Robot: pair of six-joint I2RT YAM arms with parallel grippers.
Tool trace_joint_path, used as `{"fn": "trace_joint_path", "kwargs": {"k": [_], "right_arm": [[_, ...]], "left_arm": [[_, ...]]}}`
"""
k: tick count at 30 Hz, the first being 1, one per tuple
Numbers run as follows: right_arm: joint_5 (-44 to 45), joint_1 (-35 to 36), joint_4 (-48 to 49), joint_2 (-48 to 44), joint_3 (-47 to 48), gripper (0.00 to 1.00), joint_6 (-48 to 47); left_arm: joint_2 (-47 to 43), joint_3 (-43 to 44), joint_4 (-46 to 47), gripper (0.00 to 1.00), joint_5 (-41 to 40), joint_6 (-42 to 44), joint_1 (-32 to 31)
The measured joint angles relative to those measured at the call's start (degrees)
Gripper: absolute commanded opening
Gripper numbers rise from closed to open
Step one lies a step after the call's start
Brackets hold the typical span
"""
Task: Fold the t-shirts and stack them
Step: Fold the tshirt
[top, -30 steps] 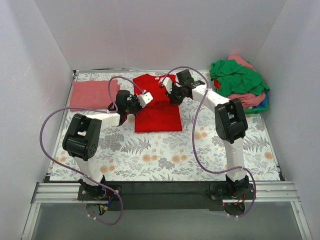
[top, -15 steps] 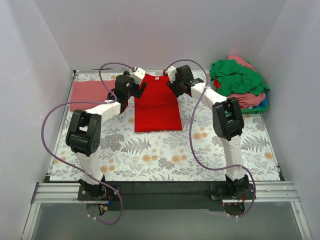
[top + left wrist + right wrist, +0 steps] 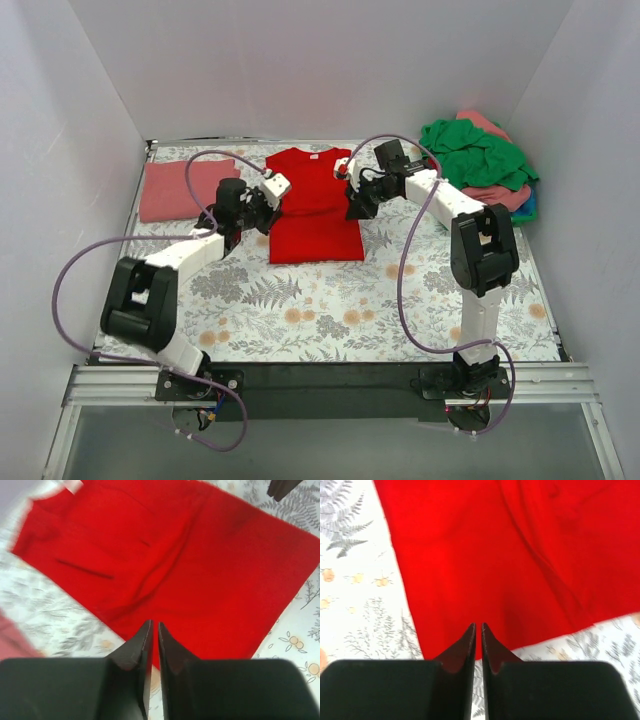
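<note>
Red t-shirt (image 3: 315,205) lies flat on floral tablecloth (image 3: 300,300), folded narrow, at 12 o'clock of table. Left gripper (image 3: 153,625) at its 9 o'clock edge, right gripper (image 3: 478,626) at 3 o'clock. Both jaw pairs clenched, no cloth between. Risk: pressed-together tips may drag the cloth and undo the side folds.
</note>
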Motion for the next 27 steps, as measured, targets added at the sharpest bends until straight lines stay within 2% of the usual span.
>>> {"fn": "trace_joint_path", "kwargs": {"k": [5, 8, 17, 27], "right_arm": [[-1.99, 0.87, -0.83, 0.55, 0.0, 0.11, 2.27], [-1.86, 0.85, -0.81, 0.66, 0.0, 0.11, 3.3], [-0.7, 1.03, -0.59, 5.38, 0.37, 0.1, 5.9], [4.35, 4.37, -0.35, 6.78, 0.37, 0.1, 6.49]], "left_arm": [[14.08, 7.69, -2.91, 0.0, 5.73, -1.92, -0.02], [19.41, 11.13, -3.67, 0.0, 7.52, -3.04, -0.22], [23.32, 13.77, -4.61, 0.0, 7.13, -4.13, -1.62], [28.11, 16.44, -2.23, 0.0, 0.33, -6.43, -1.77]]}}
